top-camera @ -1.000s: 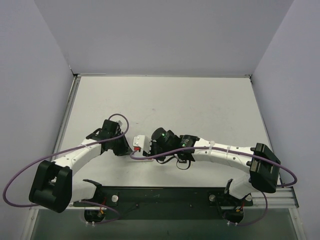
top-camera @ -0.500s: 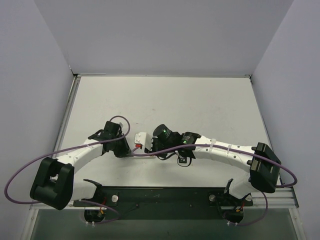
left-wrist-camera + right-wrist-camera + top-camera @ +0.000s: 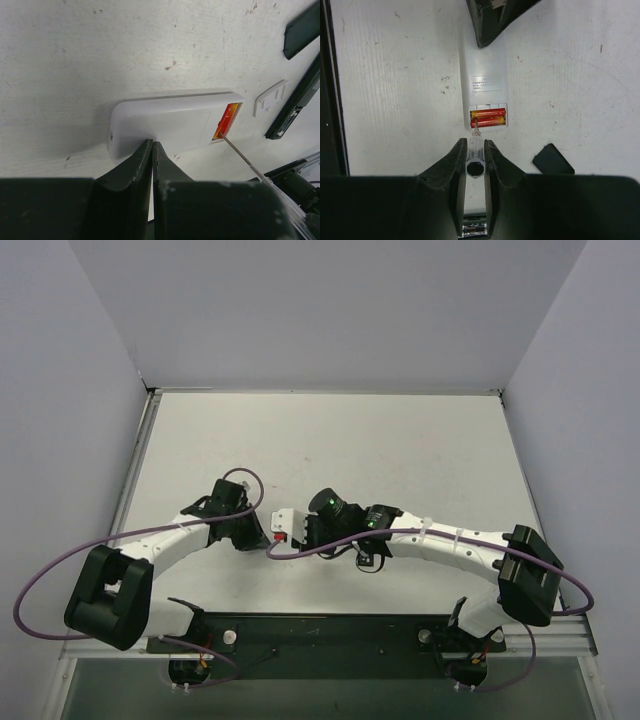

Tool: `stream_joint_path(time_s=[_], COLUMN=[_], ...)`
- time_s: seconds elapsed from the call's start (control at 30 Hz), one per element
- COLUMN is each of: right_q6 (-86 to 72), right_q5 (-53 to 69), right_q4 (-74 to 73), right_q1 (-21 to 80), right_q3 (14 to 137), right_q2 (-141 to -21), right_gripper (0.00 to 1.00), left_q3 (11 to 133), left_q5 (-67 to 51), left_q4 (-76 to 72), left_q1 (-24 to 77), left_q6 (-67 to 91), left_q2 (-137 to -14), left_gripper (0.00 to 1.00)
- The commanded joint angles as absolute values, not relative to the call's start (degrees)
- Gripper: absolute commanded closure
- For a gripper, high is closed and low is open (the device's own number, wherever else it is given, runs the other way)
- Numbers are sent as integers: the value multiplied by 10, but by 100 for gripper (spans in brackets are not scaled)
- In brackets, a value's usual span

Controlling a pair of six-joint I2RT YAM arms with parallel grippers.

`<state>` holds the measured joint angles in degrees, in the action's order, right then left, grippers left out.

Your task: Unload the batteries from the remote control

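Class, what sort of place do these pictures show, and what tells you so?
Probably a lab robot test cell: left arm and right arm bolted at the edge of a scuffed white table, plain walls on three sides.

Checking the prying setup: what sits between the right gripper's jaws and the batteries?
A screwdriver, clamped in the right gripper; its thin shaft spans the gap, with its tip at the batteries. Seen in the right wrist view.
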<state>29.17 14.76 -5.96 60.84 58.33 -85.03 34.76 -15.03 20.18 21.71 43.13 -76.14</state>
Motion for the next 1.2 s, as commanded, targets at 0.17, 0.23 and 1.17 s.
stream_joint_path(time_s=[0.17, 0.23, 1.17], right_q6=[308, 297, 101], right_q5=[167, 164, 82], right_q4=[-21, -14, 217], right_q1=[603, 603, 629], right_q3=[536, 531, 265], right_q2=[-865, -867, -701], right_gripper=[100, 100, 100], left_q3=[348, 348, 358], left_q5=[-120, -120, -100], left_q4=[200, 200, 200], left_q1=[221, 221, 220], left_q6=[427, 426, 428], left_q2=[-786, -790, -829], left_gripper=[85, 86, 87])
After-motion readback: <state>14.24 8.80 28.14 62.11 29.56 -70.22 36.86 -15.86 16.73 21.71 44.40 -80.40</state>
